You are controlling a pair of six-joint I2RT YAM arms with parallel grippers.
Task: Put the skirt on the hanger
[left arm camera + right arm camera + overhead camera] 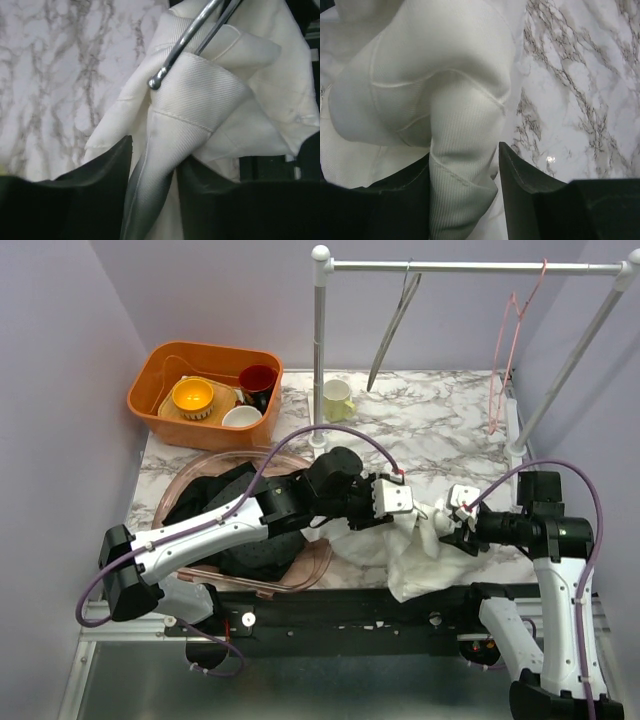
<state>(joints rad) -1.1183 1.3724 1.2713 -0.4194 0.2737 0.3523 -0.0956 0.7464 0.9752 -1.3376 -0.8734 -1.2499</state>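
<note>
Top external: skirt in grip of left end effector and right end effector

Left hand fingertips buried in skirt folds. Grey strip between its fingers blurred, cloth or metal unclear. Hanger cut off at top edge. Dark clothes partly under left arm.

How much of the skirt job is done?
Started, not finished. Done: the left gripper and right gripper both pinch the white skirt. In hand: the tip of a metal hanger rests against the fabric in the left wrist view. Left: the skirt doesn't look hung on it yet.
</note>
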